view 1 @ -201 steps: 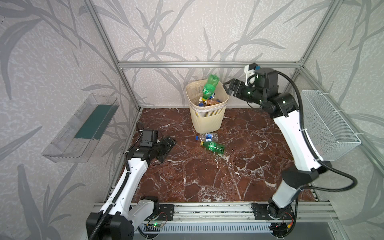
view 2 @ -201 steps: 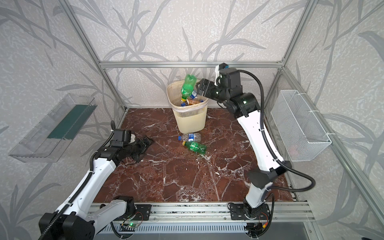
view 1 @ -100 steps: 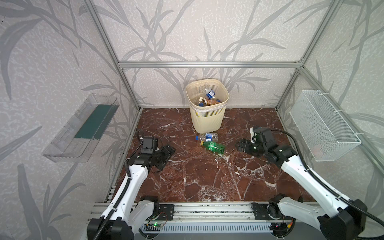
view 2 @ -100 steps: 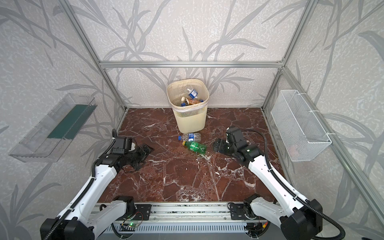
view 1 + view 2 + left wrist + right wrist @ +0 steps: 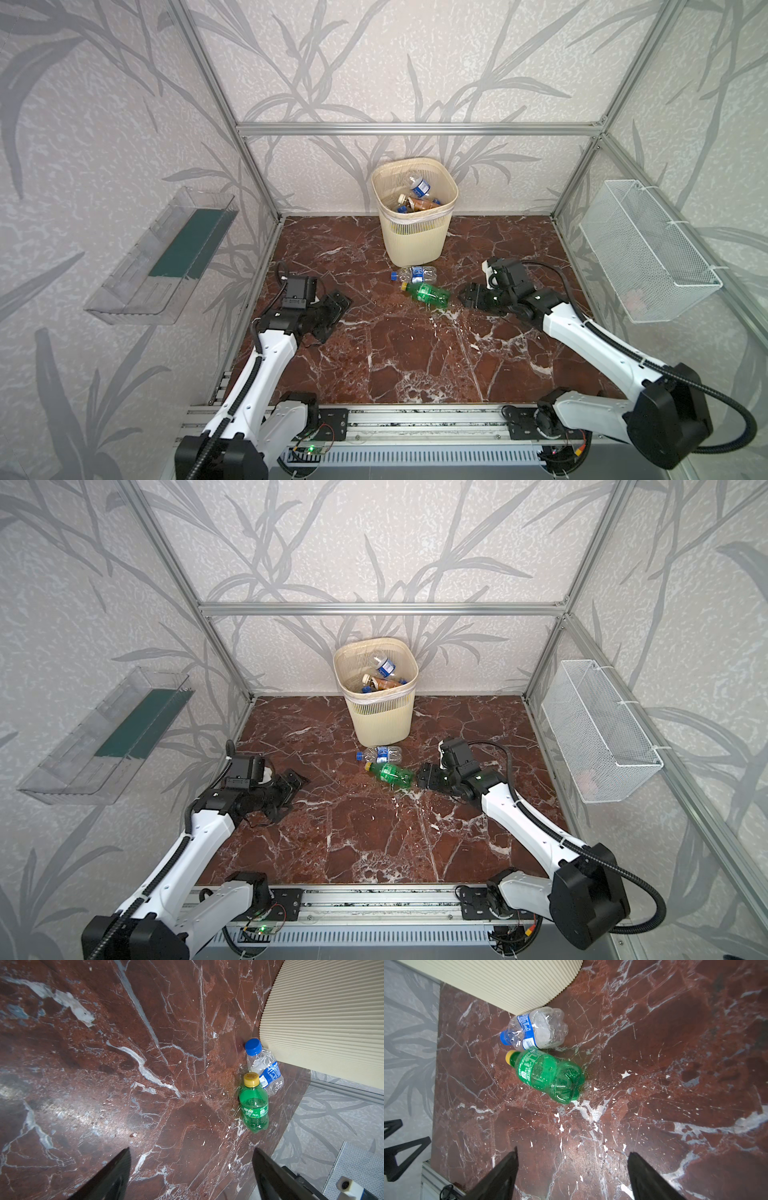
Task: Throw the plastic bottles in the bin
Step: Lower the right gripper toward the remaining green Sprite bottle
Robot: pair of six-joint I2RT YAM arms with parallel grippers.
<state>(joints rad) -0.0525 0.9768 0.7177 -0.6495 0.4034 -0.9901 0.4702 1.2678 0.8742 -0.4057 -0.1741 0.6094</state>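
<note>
nearest us, the left gripper (image 5: 337, 316) sits low over the left side of the red marble tabletop (image 5: 415, 353). its two fingers are spread wide with nothing between them. the right gripper (image 5: 464, 298) is low on the right, its jaws apart and empty. its tips are just beside the base of the green bottle (image 5: 428, 293) and, in the right wrist view, clear of it. that yellow-capped bottle lies on its side near the middle. just behind it lies a clear bottle (image 5: 415, 274) with a blue label and blue cap, close against the foot of the cream ribbed bin (image 5: 415, 245). farther back, inside the bin, we see several more bottles (image 5: 420, 198) piled up, clear and brown.
</note>
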